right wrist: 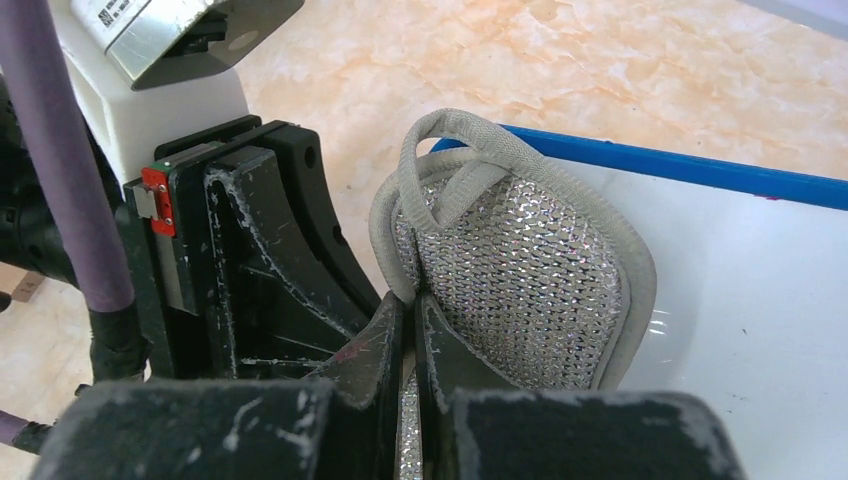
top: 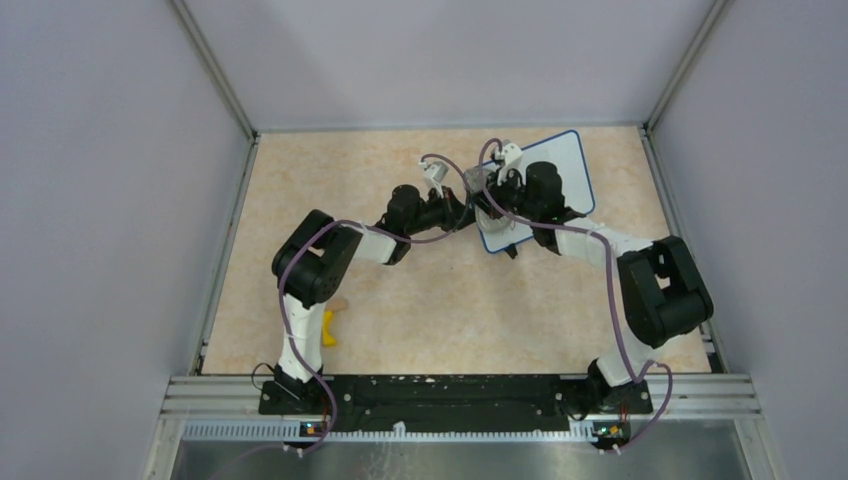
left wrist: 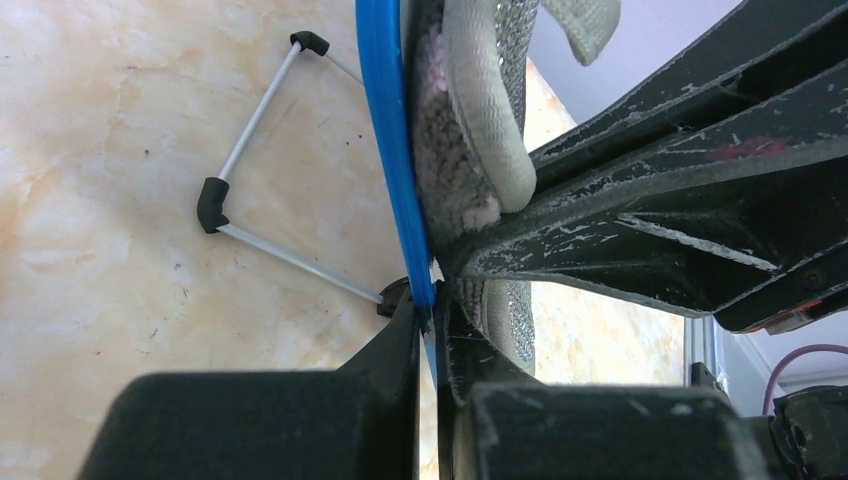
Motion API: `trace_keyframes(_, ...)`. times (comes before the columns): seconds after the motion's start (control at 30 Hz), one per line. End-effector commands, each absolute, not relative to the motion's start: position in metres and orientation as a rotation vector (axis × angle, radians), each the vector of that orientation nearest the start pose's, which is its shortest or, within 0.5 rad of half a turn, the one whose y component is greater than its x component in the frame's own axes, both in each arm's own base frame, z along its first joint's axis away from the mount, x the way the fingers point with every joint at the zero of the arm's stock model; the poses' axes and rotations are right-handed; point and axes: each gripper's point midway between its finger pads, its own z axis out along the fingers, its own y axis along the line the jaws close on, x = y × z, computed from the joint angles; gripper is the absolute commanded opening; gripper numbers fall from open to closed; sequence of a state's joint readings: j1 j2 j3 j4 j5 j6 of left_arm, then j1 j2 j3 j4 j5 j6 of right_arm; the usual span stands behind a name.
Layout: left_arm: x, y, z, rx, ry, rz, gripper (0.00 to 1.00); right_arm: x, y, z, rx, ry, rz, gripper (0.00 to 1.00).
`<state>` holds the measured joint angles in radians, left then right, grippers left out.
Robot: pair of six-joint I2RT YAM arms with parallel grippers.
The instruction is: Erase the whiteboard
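top view, whiteboard (top: 565,165): blue-framed, at the far right of the table (top: 420,300), sitting skewed to the table edges
top view, left arm (top: 320,262): stretched across to the board's left edge
top view, right arm (top: 660,290): folded back over the board, wrist above its near-left part; both wrists crowd the same spot, so jaw state can't be read from here
top view, clutter: small yellow object (top: 328,328) beside the left arm's base, well apart from the board; can't tell what it is
left wrist, left gripper (left wrist: 430,315): fingers pressed together on the board's blue frame (left wrist: 390,130), board seen edge-on between them
left wrist, wire stand (left wrist: 255,195): thin metal rods with black corner caps, behind the board on its left side, resting on the table
left wrist, pad (left wrist: 470,120): silver mesh with grey trim and a pinkish fuzzy face, pressed flat against the board's right side
left wrist, right arm's fingers (left wrist: 640,190): black, scuffed, coming in from the right onto the pad
right wrist, right gripper (right wrist: 410,340): jaws nearly closed, pinching the pad's lower edge
right wrist, pad position: lies on the white face just beside the framed edge; grey strap (right wrist: 450,150) loops over its top
right wrist, left gripper: body visible on the left, touching the board's edge next to the pad
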<state>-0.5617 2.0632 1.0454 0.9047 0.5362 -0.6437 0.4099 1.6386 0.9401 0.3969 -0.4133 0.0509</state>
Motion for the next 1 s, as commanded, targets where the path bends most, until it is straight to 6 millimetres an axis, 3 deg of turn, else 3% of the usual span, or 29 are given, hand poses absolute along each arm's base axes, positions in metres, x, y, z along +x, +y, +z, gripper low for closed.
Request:
trace_keyframes(0.0,0.39,-0.376,0.106,0.452,1.826,-1.237,0.0,0.398,0.279,0.174,-0.675,1.729,0.812,0.0)
trace_keyframes(0.23,0.388,-0.375,0.101,0.463,1.84,-1.223,0.0,0.41,0.285,0.183,-0.656,1.718,0.83,0.0)
trace_keyframes(0.33,0.388,-0.374,0.101,0.465,1.841,-1.214,0.0,0.425,0.271,0.185,-0.545,1.746,0.738,0.0)
trace_keyframes(0.57,0.389,-0.371,0.101,0.47,1.841,-1.193,0.0,0.459,0.199,0.172,-0.269,1.854,0.46,0.0)
trace_keyframes(0.8,0.387,-0.371,0.101,0.475,1.841,-1.196,0.0,0.466,0.12,0.144,-0.071,1.957,0.324,0.0)
trace_keyframes(0.97,0.386,-0.37,0.102,0.479,1.844,-1.188,0.0,0.467,0.071,0.136,0.029,1.994,0.243,0.0)
